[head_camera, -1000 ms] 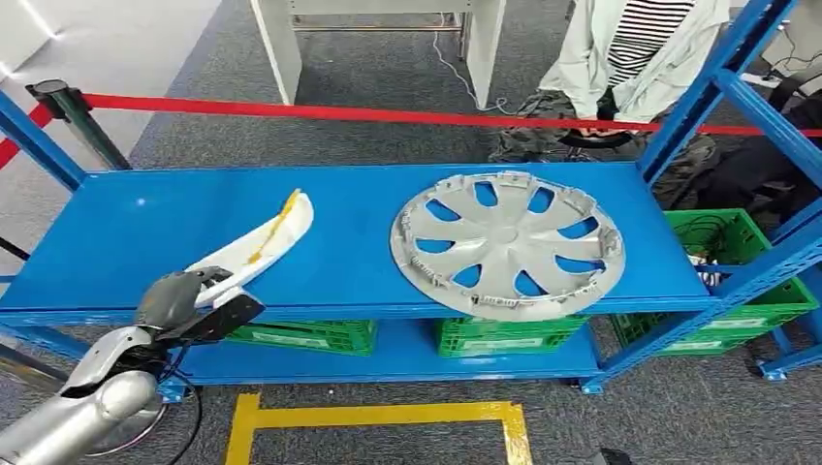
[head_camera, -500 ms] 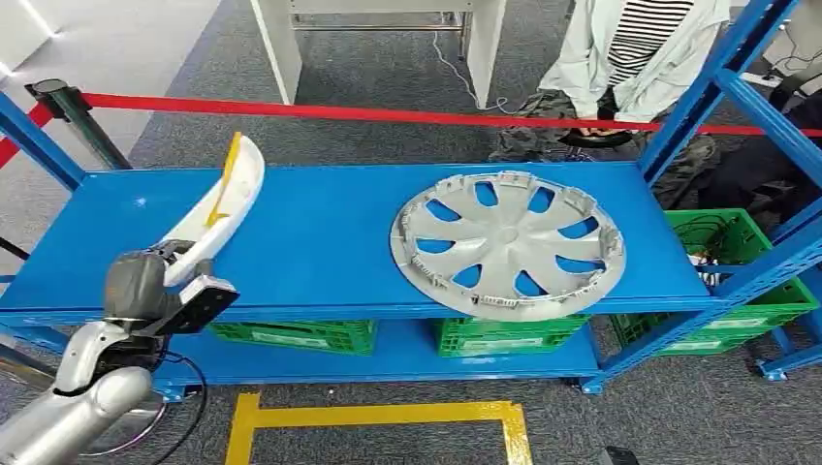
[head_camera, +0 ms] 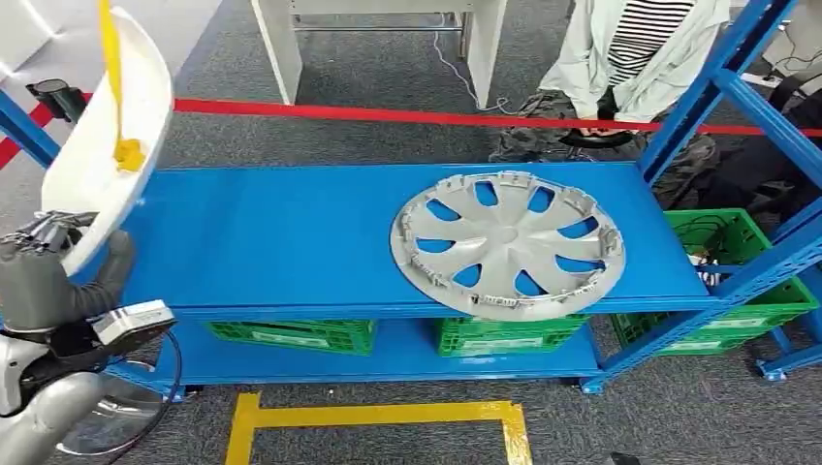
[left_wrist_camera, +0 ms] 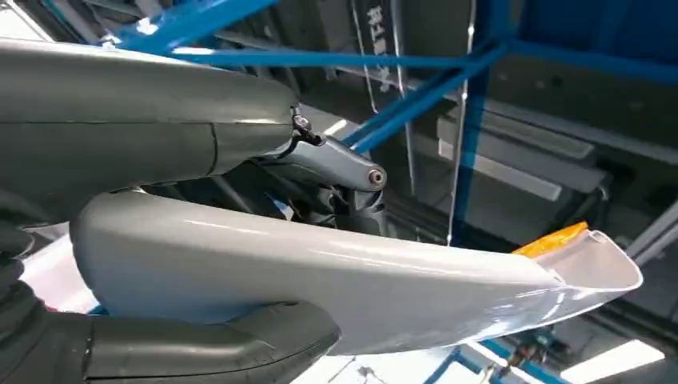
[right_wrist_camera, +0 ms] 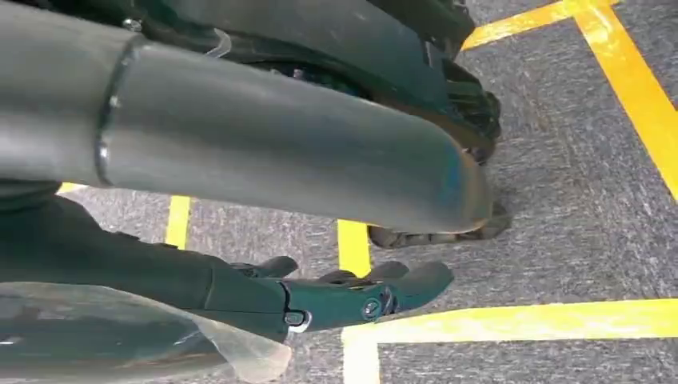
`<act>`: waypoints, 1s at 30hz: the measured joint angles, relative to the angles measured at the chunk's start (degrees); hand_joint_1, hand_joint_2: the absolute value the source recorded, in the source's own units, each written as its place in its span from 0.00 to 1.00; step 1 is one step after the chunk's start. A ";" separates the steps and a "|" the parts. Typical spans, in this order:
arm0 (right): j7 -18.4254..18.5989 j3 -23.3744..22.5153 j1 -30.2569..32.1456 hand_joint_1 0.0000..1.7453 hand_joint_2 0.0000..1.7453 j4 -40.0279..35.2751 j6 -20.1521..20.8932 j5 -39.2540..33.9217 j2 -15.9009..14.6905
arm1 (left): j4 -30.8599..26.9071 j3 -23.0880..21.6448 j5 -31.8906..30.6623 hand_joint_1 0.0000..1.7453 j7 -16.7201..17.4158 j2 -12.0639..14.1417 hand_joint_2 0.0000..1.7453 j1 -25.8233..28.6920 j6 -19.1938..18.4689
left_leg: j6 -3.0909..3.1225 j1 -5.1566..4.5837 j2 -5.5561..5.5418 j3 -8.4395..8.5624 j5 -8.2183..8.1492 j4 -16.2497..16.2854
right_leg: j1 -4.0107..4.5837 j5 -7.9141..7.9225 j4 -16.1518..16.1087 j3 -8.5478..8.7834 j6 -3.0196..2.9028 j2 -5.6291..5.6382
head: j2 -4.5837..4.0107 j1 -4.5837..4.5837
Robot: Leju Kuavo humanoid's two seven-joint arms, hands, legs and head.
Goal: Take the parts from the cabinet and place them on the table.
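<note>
White curved part (head_camera: 102, 145) raised upright, silver hubcap (head_camera: 507, 244) flat on shelf (head_camera: 291, 232)

The head view looks forward and steeply down from high on the robot onto the blue metal shelf rack (head_camera: 320, 242), taking in its whole top shelf from a little way back. The left wrist view sits close behind the left robot hand (left_wrist_camera: 160, 240), tipped upward past the curved white plastic part with an orange strip (left_wrist_camera: 448, 284), which the head view shares (head_camera: 102, 145). The right wrist view faces down, close over the grey carpet floor with yellow tape lines (right_wrist_camera: 560, 184).
</note>
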 joint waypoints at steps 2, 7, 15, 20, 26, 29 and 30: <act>-0.02 -0.02 0.00 0.00 0.00 -0.11 0.04 -0.02 0.00 | -0.27 0.04 0.26 1.00 1.20 -0.02 1.00 0.18 0.00 | 0.00 0.00 0.00 0.00 0.01 0.00 | 0.00 0.00 0.00 0.00 0.00 -0.01 | 0.00 0.02; -0.15 -0.37 0.06 0.00 0.00 -0.31 0.07 -0.02 0.00 | -0.27 -0.33 4.05 1.00 3.41 0.00 1.00 0.31 -0.11 | 0.00 0.00 0.00 0.00 0.01 0.00 | 0.00 0.01 0.00 0.00 0.00 0.00 | 0.00 -0.02; 2.39 -0.61 0.24 0.00 0.00 -0.48 0.72 -0.79 0.00 | -0.29 -1.90 8.42 1.00 4.02 0.22 1.00 0.58 -2.16 | 0.00 0.00 0.00 -0.03 0.01 0.00 | 0.00 0.00 0.00 -0.03 0.00 0.01 | 0.00 0.00; 5.84 0.59 0.13 0.00 0.00 -0.35 3.91 -1.81 0.00 | -0.46 -2.95 8.72 1.00 3.69 0.57 1.00 0.59 -2.12 | 0.00 0.00 0.00 -0.04 0.01 0.00 | 0.00 0.01 0.00 -0.04 0.00 0.00 | 0.00 0.02; 6.49 2.56 -0.13 0.00 0.00 1.57 5.99 -2.67 0.31 | -0.83 -3.34 8.61 1.00 3.67 0.65 1.00 0.92 -2.10 | 0.00 0.00 0.00 -0.04 0.01 0.00 | 0.00 0.00 0.00 -0.04 0.00 0.00 | 0.00 0.02; 6.16 3.10 -0.23 0.00 0.00 1.97 5.92 -3.43 0.35 | -1.05 -3.34 7.76 1.00 4.39 0.72 1.00 0.99 -2.32 | 0.00 0.00 0.00 -0.04 0.01 0.00 | 0.00 0.00 0.00 -0.04 0.00 0.00 | 0.00 -0.02; 5.97 3.30 -0.24 0.00 0.00 2.03 5.88 -3.63 0.37 | -1.10 -3.37 7.48 1.00 4.50 0.81 1.00 1.02 -2.36 | 0.00 0.00 0.00 -0.04 0.01 0.00 | 0.00 0.00 0.00 -0.04 0.00 0.00 | 0.00 0.02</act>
